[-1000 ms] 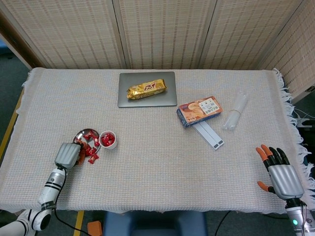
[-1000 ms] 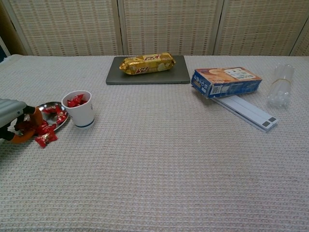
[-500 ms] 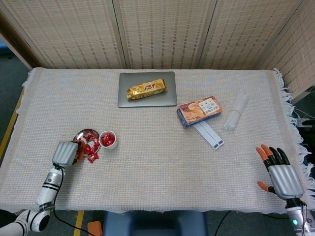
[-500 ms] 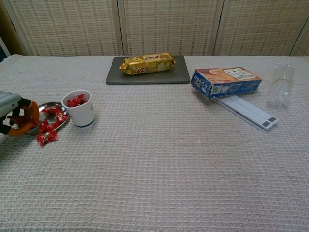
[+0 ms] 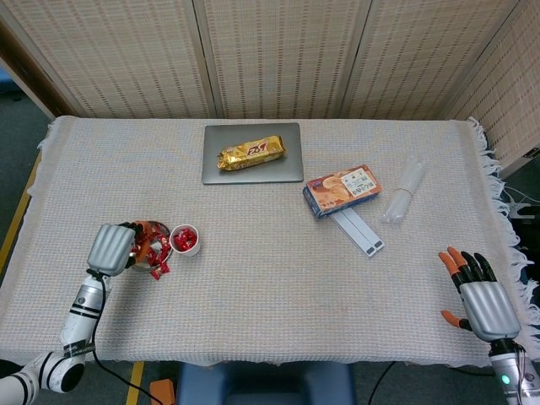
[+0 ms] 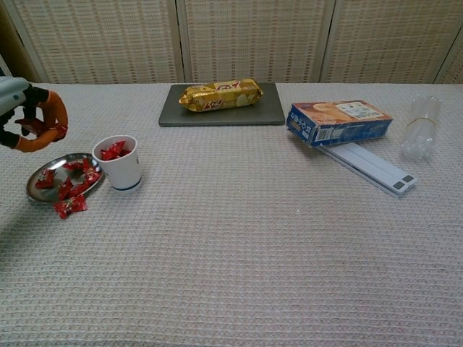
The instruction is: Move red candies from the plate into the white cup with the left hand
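A small metal plate (image 6: 35, 194) (image 5: 148, 226) holds several red candies (image 6: 72, 181), and one more lies on the cloth just in front of it (image 6: 69, 207). Right beside the plate stands the white cup (image 6: 121, 170) (image 5: 185, 240) with red candies inside. My left hand (image 6: 30, 116) (image 5: 111, 248) hovers above the plate's left side, up and to the left of the cup, pinching a red candy (image 6: 30, 125) between its orange fingertips. My right hand (image 5: 482, 297) hovers over the table's near right corner, fingers spread and holding nothing.
A grey tray (image 5: 215, 169) (image 6: 170, 116) with a golden snack bar (image 5: 251, 153) sits at the back centre. A blue box (image 5: 342, 189) (image 6: 338, 121) lies on a white strip (image 5: 360, 231), with clear plastic tubes (image 5: 403, 191) (image 6: 419, 124) to the right.
My left hand has risen from the plate, where its fingers were among the candies, and now hangs well above it with a candy. The right hand has not moved.
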Available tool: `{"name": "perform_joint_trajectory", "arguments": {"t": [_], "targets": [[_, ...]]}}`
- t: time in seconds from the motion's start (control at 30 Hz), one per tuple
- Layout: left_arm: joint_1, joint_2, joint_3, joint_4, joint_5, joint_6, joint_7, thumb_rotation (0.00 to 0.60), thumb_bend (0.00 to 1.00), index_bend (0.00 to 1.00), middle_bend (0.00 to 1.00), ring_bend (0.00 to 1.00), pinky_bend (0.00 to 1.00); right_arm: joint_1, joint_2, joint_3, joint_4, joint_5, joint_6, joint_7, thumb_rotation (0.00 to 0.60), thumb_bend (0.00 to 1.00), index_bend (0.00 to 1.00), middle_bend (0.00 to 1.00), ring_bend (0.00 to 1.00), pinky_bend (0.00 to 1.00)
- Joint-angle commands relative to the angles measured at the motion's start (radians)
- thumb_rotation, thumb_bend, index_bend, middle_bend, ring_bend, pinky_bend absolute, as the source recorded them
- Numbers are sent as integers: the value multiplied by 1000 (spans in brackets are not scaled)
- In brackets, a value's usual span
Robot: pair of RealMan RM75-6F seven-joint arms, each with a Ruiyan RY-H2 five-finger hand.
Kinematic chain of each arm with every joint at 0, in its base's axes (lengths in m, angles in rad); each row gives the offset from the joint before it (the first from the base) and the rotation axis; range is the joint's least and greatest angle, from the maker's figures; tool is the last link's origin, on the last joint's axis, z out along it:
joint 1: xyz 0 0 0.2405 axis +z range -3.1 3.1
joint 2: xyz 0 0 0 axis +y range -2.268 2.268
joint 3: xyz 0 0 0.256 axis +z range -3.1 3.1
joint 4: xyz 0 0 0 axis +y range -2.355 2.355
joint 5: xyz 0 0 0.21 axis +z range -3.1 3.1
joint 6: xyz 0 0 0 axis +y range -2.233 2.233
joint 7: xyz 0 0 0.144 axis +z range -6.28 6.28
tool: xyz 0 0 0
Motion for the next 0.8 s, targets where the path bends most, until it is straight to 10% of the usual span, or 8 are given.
{"name": "perform_joint_trajectory", "arguments": {"t": [0.03,0.8], "targets": [[-48,-5,-25,-51,0,-25,59,600,486,528,592,599,1000,0,0,1,0,1,0,-1,600,64,0,0,0,0],[-126,-130,12,72,-22,-105,166,600,435,385,402,371,1000,-5,6,-1,1,-5,9,12,600,65,0,0,0,0]]}}
